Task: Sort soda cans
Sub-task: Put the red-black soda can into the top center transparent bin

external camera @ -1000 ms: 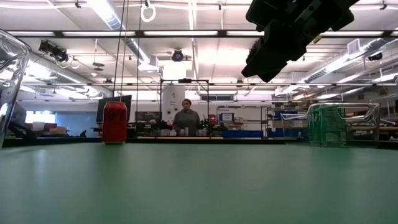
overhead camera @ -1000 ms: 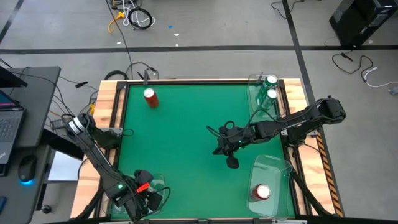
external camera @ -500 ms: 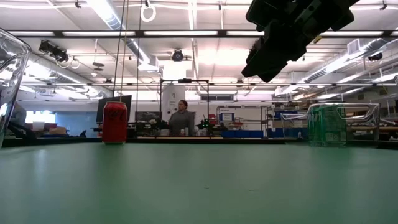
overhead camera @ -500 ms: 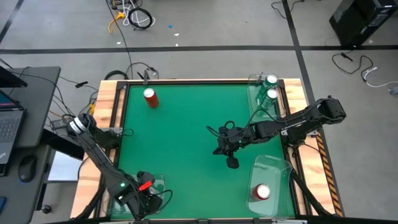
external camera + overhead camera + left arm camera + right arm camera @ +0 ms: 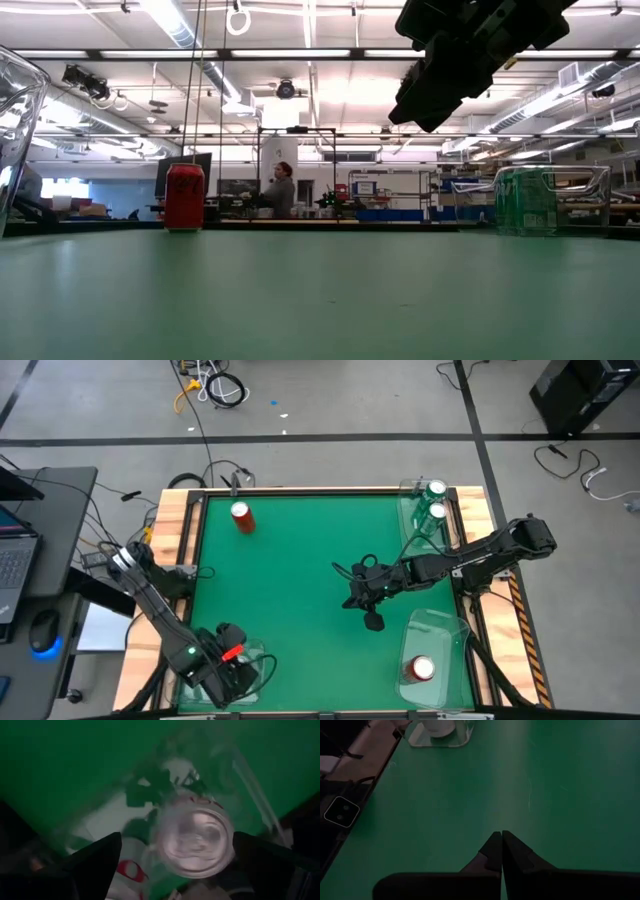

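My left gripper (image 5: 228,668) hangs over the clear bin (image 5: 255,652) at the table's near-left corner. It is open, with its fingers standing wide on either side of a silver can's top (image 5: 197,837) without touching it. A second pale can with red marks (image 5: 131,870) sits beside it in the bin. My right gripper (image 5: 372,616) hovers shut above the middle of the table (image 5: 500,842). One red can (image 5: 241,517) stands on its base near the far-left corner. Two green cans (image 5: 436,500) stand in the far-right bin. Another red can (image 5: 421,668) stands in the near-right bin.
Clear bins occupy the near-left, near-right (image 5: 440,630) and far-right (image 5: 412,520) corners. Wooden rails (image 5: 175,550) frame the green mat (image 5: 300,580). In the low view the right arm (image 5: 450,60) hangs overhead, the red can (image 5: 185,197) stands far off, and a person (image 5: 280,190) is in the room behind.
My left gripper has shifted slightly above the near-left bin. The person in the room behind has walked toward the left. My right arm has kept still.
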Robot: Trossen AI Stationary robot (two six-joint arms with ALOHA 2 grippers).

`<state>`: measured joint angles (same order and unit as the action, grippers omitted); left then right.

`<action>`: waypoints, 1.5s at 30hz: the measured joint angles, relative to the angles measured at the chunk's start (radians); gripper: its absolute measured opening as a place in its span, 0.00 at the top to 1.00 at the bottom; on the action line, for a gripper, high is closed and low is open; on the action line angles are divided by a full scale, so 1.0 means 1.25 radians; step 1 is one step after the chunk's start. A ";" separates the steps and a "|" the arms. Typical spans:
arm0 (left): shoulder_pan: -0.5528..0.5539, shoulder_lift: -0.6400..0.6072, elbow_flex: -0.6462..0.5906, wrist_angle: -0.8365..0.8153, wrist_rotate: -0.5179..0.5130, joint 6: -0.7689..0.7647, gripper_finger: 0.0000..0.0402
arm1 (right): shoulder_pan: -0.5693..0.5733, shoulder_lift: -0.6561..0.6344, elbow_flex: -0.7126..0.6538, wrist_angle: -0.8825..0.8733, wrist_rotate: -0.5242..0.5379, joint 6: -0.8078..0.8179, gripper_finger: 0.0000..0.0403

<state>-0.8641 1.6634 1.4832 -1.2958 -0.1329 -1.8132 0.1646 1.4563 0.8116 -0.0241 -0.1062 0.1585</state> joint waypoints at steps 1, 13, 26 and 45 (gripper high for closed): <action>0.004 0.000 0.013 -0.022 -0.008 0.007 0.04 | 0.000 0.000 0.000 0.000 0.000 0.000 1.00; 0.048 -0.011 0.101 -0.220 -0.207 0.066 0.11 | 0.000 0.000 0.000 -0.012 0.000 -0.003 1.00; 0.258 -0.167 0.003 -0.213 -0.325 0.354 0.61 | -0.010 0.000 0.000 -0.016 0.000 -0.021 1.00; 0.888 -0.267 0.001 -0.121 -0.120 1.152 0.99 | -0.080 0.000 0.000 -0.011 0.000 -0.024 1.00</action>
<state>0.2454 1.3295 1.4841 -1.4465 -0.2834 -0.3731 0.0650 1.4563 0.8116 -0.0383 -0.1066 0.1280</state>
